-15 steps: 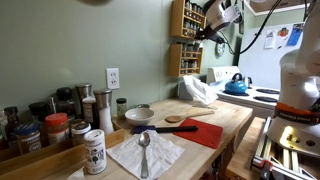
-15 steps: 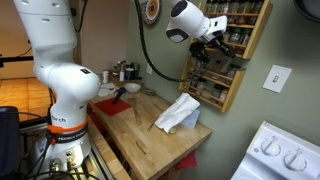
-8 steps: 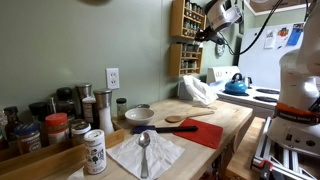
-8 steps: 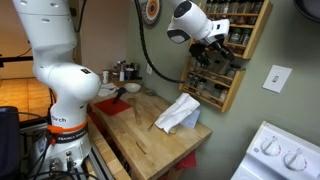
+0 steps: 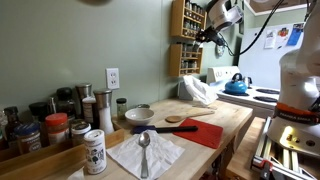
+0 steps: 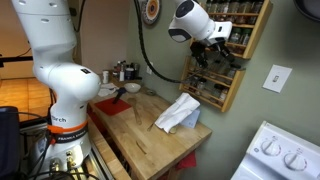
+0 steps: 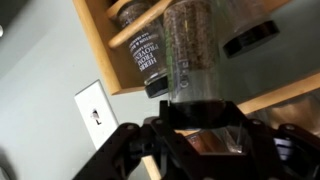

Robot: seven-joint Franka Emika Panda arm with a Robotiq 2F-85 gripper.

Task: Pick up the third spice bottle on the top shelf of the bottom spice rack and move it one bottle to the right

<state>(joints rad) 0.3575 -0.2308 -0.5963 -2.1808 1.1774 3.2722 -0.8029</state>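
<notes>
wrist view: hand (image 7: 200, 125) low in frame, fingers closed around the cap end of the spice bottle (image 7: 190, 50), which sits out in front of the shelf edge. just left of it, a labelled bottle (image 7: 148, 55) stands in the wooden spice rack (image 7: 95, 40). beyond, a white wall plate (image 7: 93, 108). in an exterior view the hand (image 6: 218, 32) is up at the rack, high above the desk (image 6: 150, 120).

A home kitchen: stove (image 5: 262, 96), kettle (image 5: 236, 85), wall spice rack (image 5: 186, 38).
</notes>
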